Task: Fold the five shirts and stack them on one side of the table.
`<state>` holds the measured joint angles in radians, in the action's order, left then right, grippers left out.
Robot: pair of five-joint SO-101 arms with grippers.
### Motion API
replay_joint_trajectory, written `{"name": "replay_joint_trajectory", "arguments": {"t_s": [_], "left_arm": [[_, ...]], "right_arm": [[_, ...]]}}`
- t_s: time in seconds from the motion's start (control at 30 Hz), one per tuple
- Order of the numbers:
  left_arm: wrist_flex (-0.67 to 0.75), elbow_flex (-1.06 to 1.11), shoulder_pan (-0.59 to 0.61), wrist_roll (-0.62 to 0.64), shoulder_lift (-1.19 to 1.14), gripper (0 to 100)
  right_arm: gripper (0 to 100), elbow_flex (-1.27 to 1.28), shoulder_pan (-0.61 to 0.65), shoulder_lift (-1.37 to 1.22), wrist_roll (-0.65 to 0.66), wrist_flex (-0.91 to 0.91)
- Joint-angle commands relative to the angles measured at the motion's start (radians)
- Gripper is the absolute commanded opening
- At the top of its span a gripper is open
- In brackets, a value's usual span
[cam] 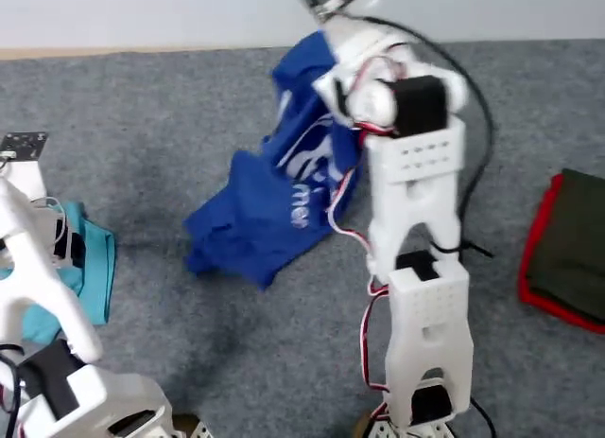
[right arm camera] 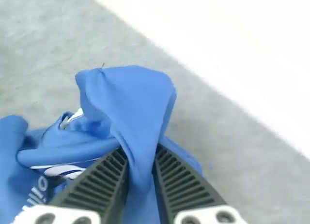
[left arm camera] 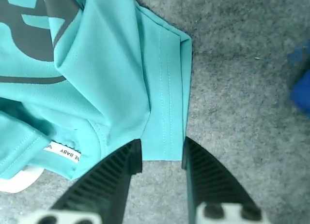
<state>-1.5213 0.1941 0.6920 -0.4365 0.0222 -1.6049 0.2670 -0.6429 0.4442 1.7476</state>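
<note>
While the right gripper (right arm camera: 140,156) clamps a raised fold of the blue shirt (right arm camera: 128,100), the left gripper (left arm camera: 161,151) hangs open astride a hem of the teal shirt (left arm camera: 106,83), so only the red-and-dark pile (cam: 567,249), well apart from both, looks folded.

Lighting: bright, even and diffuse, cast from overhead across the grey table (cam: 189,107). Soft, faint shadows are thrown beside the blue shirt (cam: 274,201) and under the teal shirt (left arm camera: 121,79) hem; the pale wall (right arm camera: 232,50) is washed out.
</note>
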Motion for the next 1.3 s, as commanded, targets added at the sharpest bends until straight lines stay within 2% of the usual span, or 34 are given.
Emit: {"name": "replay_joint_trajectory", "arguments": {"t_s": [0.0, 0.33, 0.77, 1.1, 1.27], "left_arm": [[0.009, -0.007, 0.003, -0.005, 0.028, 14], [0.063, 0.001, -0.003, -0.003, 0.333, 14], [0.06, 0.07, -0.003, -0.003, 0.411, 14], [0.06, 0.134, -0.003, -0.003, 0.411, 14], [0.06, 0.159, -0.003, -0.002, 0.411, 14]], "right_arm": [[1.0, -0.08, -0.079, 0.105, 0.052, -0.01], [1.0, -0.071, -0.196, 0.268, 0.103, -0.171], [1.0, -0.075, -0.159, 0.314, 0.103, -0.231], [1.0, -0.077, 0.082, 0.314, 0.143, -0.26], [1.0, -0.058, 0.257, 0.286, 0.091, -0.054]]}}
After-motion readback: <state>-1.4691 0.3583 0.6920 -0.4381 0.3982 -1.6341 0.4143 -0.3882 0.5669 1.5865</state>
